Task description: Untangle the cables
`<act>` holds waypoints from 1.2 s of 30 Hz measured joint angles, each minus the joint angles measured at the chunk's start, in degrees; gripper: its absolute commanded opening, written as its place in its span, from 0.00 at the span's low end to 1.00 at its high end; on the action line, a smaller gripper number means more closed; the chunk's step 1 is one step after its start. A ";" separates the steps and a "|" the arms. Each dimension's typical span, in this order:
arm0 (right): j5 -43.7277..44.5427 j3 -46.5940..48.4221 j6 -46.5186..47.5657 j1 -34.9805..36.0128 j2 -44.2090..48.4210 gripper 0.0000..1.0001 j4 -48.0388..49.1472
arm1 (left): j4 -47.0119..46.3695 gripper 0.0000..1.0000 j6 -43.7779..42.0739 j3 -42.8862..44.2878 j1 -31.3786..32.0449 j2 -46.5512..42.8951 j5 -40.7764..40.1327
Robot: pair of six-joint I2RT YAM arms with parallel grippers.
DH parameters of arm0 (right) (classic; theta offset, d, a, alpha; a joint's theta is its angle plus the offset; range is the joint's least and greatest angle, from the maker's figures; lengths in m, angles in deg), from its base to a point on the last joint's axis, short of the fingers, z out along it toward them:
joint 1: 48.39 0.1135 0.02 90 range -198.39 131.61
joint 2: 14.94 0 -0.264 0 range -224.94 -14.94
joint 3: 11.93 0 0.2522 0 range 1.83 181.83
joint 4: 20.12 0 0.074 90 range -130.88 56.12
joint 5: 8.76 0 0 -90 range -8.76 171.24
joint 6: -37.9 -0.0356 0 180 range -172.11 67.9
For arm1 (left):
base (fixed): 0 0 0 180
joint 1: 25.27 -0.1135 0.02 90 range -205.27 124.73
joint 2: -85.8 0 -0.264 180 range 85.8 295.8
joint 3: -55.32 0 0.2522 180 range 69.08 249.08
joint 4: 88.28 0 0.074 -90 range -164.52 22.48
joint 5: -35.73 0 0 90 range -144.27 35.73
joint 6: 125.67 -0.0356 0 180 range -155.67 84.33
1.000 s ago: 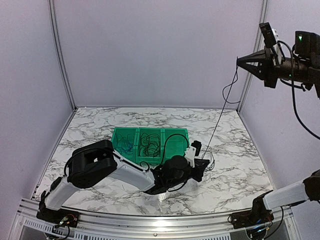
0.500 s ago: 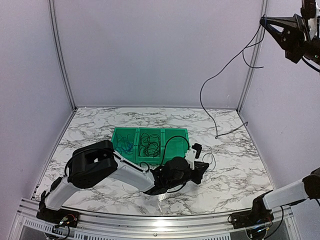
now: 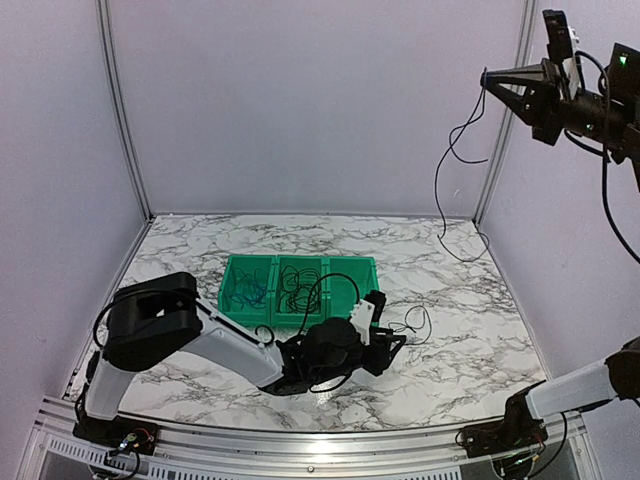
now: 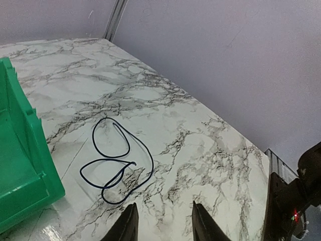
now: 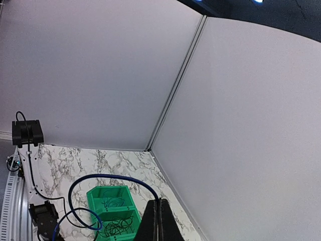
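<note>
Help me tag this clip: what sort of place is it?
Probably a robot test booth: plain panel walls enclose a marble-patterned table, with left arm and right arm bolted at its near edge.

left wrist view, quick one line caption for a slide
Open left gripper above the marble table, a loosely looped black cable lying ahead of it beside the green bin.

High up, the right hand (image 3: 487, 78) pinches 1 dangling black cable (image 3: 437, 195).

We see one thin black cable (image 3: 447, 170) dangling from the raised right end effector (image 3: 487, 78). Another black cable (image 4: 119, 160) lies loosely looped on the bench (image 3: 480, 330), right of the green bin (image 3: 300, 258) holding tangled black and blue cables (image 3: 297, 288).
</note>
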 measured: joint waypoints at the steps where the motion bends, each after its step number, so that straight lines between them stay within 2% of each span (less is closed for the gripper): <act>1: -0.02 -0.94 0.09 0.00 0.07 0.00 0.22 | -0.02 0.42 0.07 -1.25 0.24 -1.70 -0.48; 10: -0.02 -11.30 0.74 0.00 0.83 0.00 3.48 | -0.98 0.46 1.66 -19.15 1.51 -21.68 -7.89; 15: -0.44 -16.26 0.02 0.00 -0.17 0.00 6.12 | -0.57 0.47 3.37 -32.68 1.49 -32.85 -15.87; 20: -2.84 -20.15 -2.32 0.00 -2.10 0.00 9.77 | 0.44 0.53 3.23 -42.36 1.49 -44.19 -25.20; 28: -4.15 -25.07 -5.40 0.00 -6.71 0.00 14.25 | 2.40 0.70 -5.05 -46.21 1.44 -54.93 -41.07; 32: -4.33 -25.14 -6.58 0.00 -9.31 0.00 16.59 | 2.91 0.73 -10.43 -46.21 0.39 -56.39 -45.86; 36: -4.35 -25.14 -7.28 0.39 -11.89 0.00 18.78 | 4.20 0.73 -13.11 -46.14 -2.14 -56.39 -46.77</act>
